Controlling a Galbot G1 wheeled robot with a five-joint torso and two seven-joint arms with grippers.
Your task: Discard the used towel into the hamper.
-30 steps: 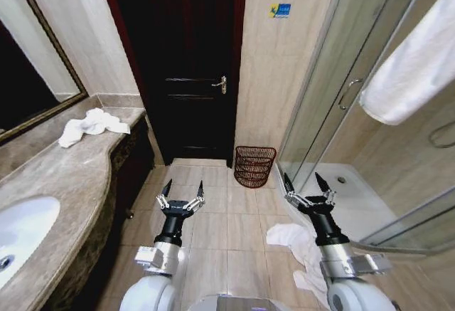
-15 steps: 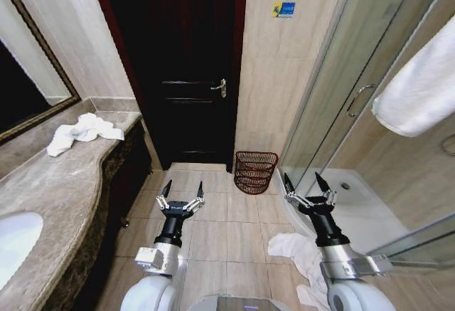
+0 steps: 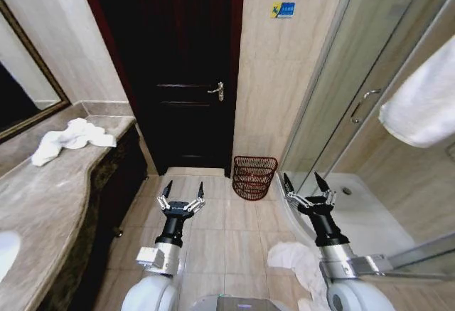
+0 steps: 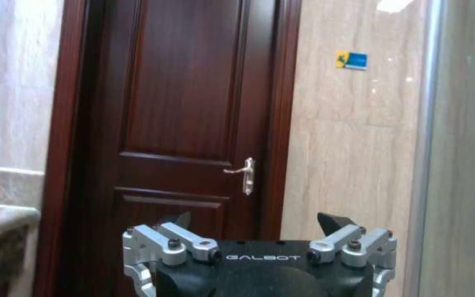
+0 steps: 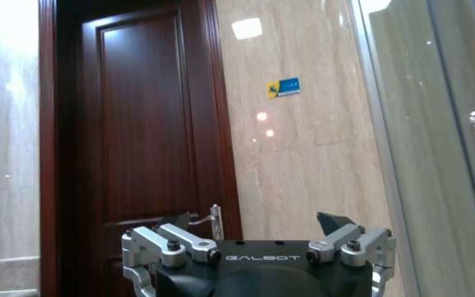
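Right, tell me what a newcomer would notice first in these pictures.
The tall dark door straight ahead, with the hamper on the floor tiles beside it, against the wall. Nearer, the left tool and right tool hang open and empty, with a crumpled white towel on the floor by the right arm.

Bathroom: marble vanity, glass shower door, tiled floor.

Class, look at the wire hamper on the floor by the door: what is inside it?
Through the openwork of the hamper nothing white shows; it looks empty, though its base is hard to make out. A white towel lies on the floor beside the right pincer.
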